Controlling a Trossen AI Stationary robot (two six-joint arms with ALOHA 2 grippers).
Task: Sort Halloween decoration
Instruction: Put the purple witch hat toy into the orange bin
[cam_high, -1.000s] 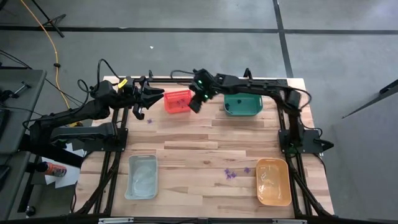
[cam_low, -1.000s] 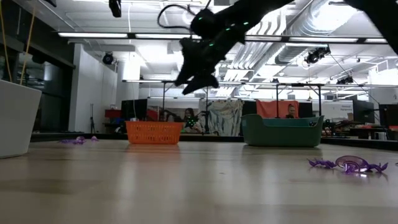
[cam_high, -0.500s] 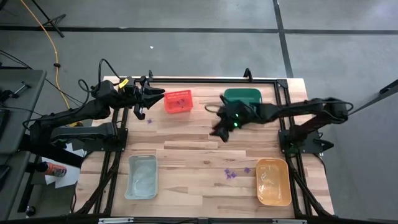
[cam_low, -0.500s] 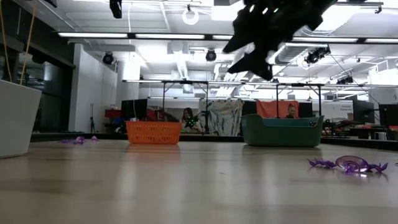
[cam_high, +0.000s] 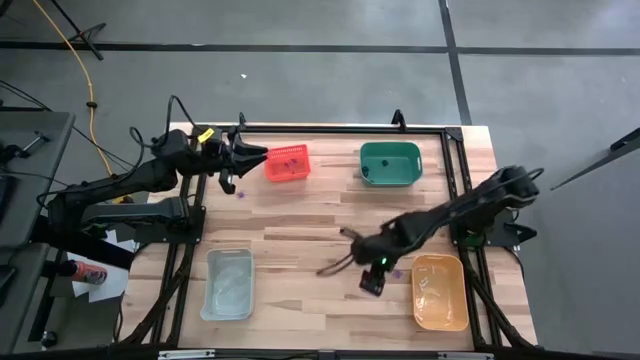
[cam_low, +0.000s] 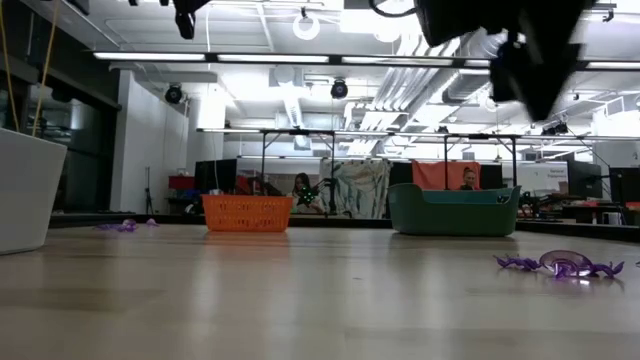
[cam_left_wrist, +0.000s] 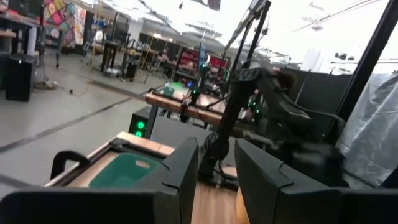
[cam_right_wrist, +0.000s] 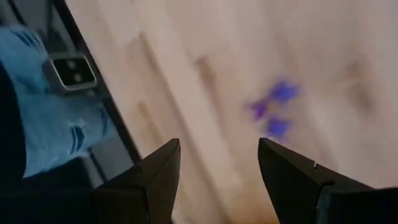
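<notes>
Right gripper: fingers spread apart, nothing between them. Hovering over the near part of the wooden table, just left of the orange bin. Seen from the wrist, blurred purple trinkets lying on the planks ahead of the fingertips, apart from them. Beyond the table edge in that same view, a person's legs in torn blue jeans. Right arm stretched from the right-hand mount diagonally toward the near side.

Left gripper: fingers parted by a narrow gap, nothing visible in it. Held at the far left of the table, tips just left of the red bin. Green bin visible past the fingers in the left wrist view.

Halloween decoration, where found:
- purple pieces on the table near the right gripper, mostly covered by it from above
- one purple piece on the table at far left, below the left gripper
- small dark one inside the green bin, near its left wall
- dark specks in the red bin, too small to identify
- low view: spiky purple piece flat on the planks at right; another purple cluster at far left, near the orange-looking basket

Clear bin at near left, contents not discernible.
</notes>
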